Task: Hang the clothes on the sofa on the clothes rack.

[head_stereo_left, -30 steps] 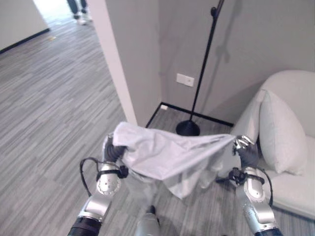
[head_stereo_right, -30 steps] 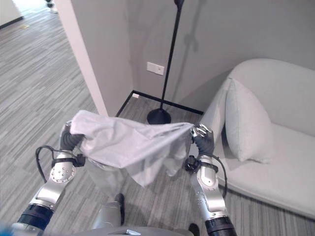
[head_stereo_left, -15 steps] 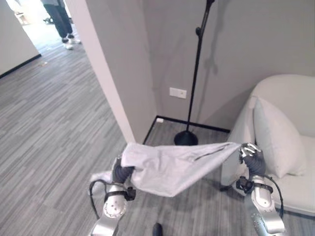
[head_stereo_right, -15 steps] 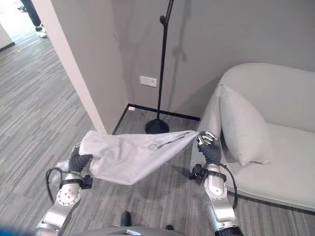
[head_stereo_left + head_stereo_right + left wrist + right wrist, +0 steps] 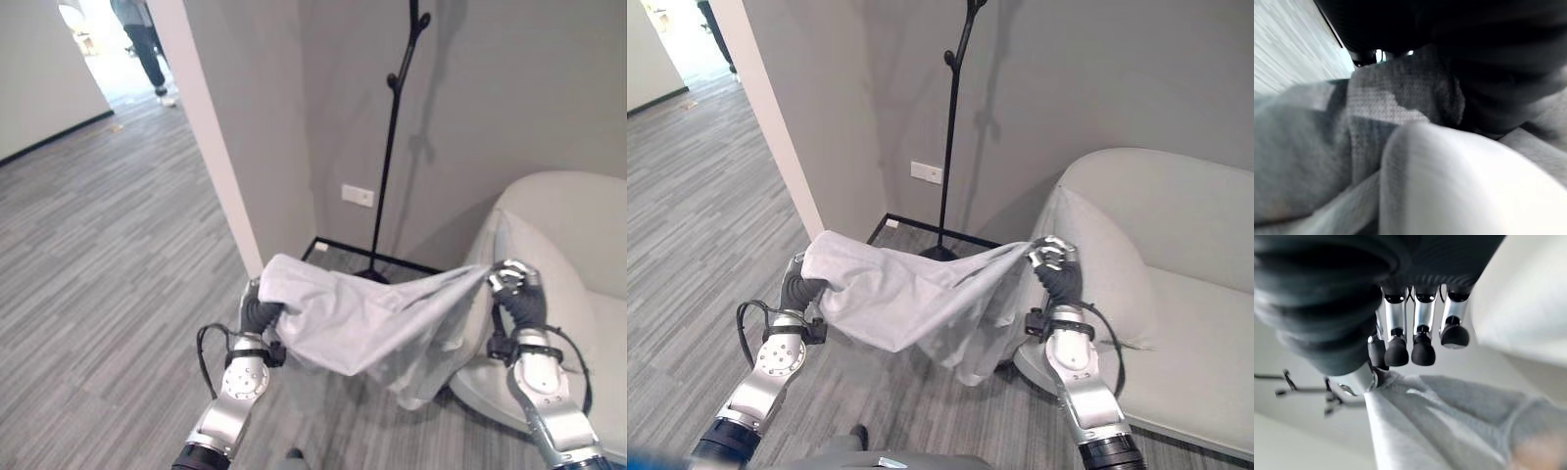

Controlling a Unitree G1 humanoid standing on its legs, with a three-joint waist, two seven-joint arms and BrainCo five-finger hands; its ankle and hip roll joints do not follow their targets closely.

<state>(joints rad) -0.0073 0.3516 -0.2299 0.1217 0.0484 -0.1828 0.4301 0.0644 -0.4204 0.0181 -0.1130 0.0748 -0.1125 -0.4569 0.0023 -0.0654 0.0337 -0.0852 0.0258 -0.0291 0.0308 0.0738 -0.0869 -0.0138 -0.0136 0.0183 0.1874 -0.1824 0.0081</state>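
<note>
You are in the carrying step: the pale grey garment (image 5: pixel 372 323) hangs in the air across the middle of the head views, stretched between both hands, clear of the sofa (image 5: pixel 1205 294) at the right edge. Your left hand (image 5: pixel 260 315) sits at the garment's left end, lower left of centre; cloth covers its fingers, so you cannot tell how they are closed. Your right hand (image 5: pixel 1055 264) is at the right end, and in its wrist view the fingers (image 5: pixel 1422 345) are curled with the thumb pinching a corner of the cloth.

The black clothes rack (image 5: pixel 392 147) stands upright in the upper middle of the frame, against the grey wall, its base just behind the garment. Judging from this, the next move calls for you to step closer and raise the cloth well up, since the hooks near the top sit far above your hands.

No readable writing or brand shows; the white wall plate (image 5: pixel 358 195) beside the pole is blank.
</note>
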